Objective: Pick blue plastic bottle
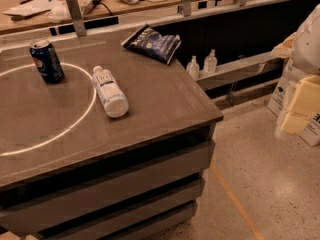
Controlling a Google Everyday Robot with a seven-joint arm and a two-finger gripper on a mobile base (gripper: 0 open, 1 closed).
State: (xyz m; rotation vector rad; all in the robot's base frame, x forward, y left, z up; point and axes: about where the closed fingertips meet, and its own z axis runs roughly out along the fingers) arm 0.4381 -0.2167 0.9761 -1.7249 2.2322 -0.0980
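My gripper is at the right edge of the camera view, open. The clear, pale plastic water bottle (pixel 110 91) with a white cap and white label lies on its side on the dark brown table top (pixel 160 101), cap toward 11 o'clock and base toward 5 o'clock, across the right arc of a thin white ring (pixel 75 125) marked on the surface. From the bottle, the upright dark blue soda can (pixel 46 60) stands near at 10 o'clock inside the ring, the dark blue crinkled snack bag (pixel 152 44) lies at 1 o'clock, and two small clear pump bottles (pixel 201 64) stand on a ledge off the table at 2 o'clock.
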